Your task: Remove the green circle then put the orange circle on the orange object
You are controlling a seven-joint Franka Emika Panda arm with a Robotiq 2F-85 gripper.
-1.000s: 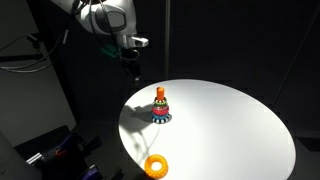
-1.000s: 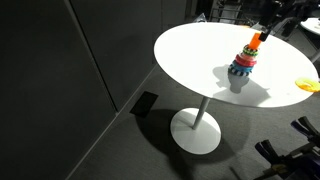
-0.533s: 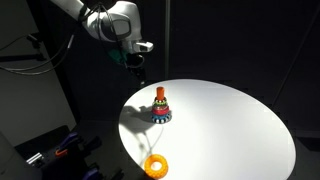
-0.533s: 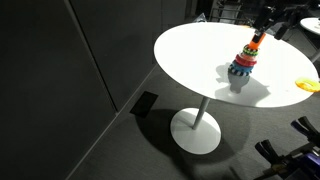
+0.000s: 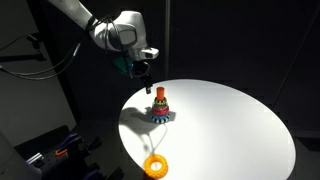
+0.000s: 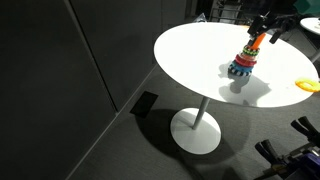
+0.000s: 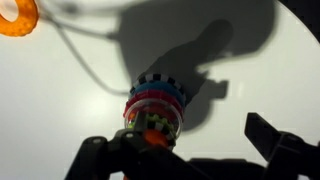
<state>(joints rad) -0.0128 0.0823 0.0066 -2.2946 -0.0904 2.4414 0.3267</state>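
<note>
**Open gripper hovering over the toy tower, green circle not yet lifted**

The round white table (image 5: 230, 120) is giving the toy tower (image 5: 159, 105) a smooth, bare footing, so a sideways push would probably be sliding it rather than meeting any resistance. The tower itself is standing upright and narrow, and a descent that is not centred over it could be tipping it over or knocking its stacked pieces loose.

The orange circle (image 5: 155, 165) is lying flat, well apart from the tower and near the table edge. It is out of harm's way for now, though a toppled tower could be rolling toward it.

The orange object (image 7: 156, 142) is showing at the top of the tower in the wrist view. The green circle (image 7: 150, 126) appears to be sitting just beneath it as a thin yellow-green band, though the view is too blurred to be sure how it is seated. Being so slim and pressed between neighbours, it is likely to be slipping from a grasp, or the grasp may be catching the orange object along with it.

The gripper (image 5: 147, 70) is hanging above the tower and slightly to one side in both exterior views, touching nothing. In the wrist view its fingers (image 7: 283, 148) are standing wide apart, wider than the tower, and are holding nothing.
</note>
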